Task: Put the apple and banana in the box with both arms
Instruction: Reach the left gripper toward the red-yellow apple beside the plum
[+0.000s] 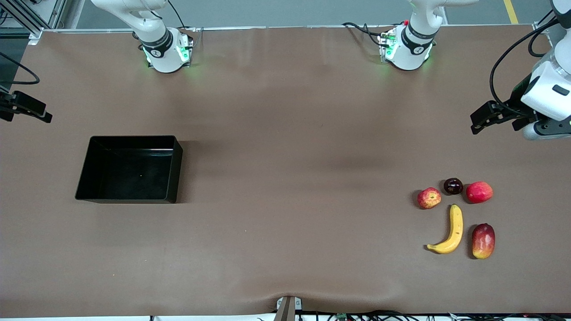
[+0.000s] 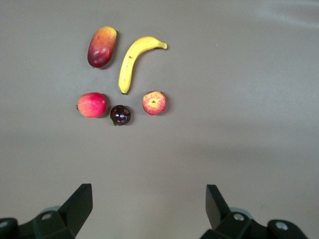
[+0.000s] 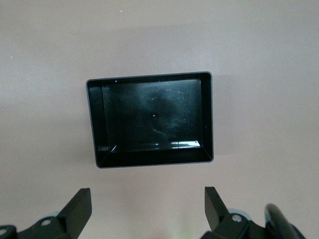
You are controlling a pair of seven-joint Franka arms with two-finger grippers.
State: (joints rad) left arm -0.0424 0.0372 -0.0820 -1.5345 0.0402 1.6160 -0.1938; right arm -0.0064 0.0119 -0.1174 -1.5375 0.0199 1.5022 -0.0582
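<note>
The apple (image 1: 429, 198) (image 2: 154, 102), red with yellow streaks, lies on the brown table toward the left arm's end. The curved yellow banana (image 1: 450, 230) (image 2: 133, 62) lies just nearer the front camera than the apple. The black box (image 1: 175, 171) (image 3: 149, 160) stands with nothing in it toward the right arm's end. My left gripper (image 1: 484, 118) (image 2: 148, 191) hangs open over bare table at the left arm's end, apart from the fruit. My right gripper (image 1: 26, 109) (image 3: 148, 194) hangs open over the table edge at the right arm's end, apart from the box. Neither holds anything.
A pinkish-red round fruit (image 1: 479, 192) (image 2: 92, 104) and a dark round fruit (image 1: 453, 186) (image 2: 120, 114) lie beside the apple. A red-yellow mango-like fruit (image 1: 483, 240) (image 2: 101, 47) lies beside the banana. The arm bases (image 1: 167, 51) (image 1: 407, 47) stand along the table's back edge.
</note>
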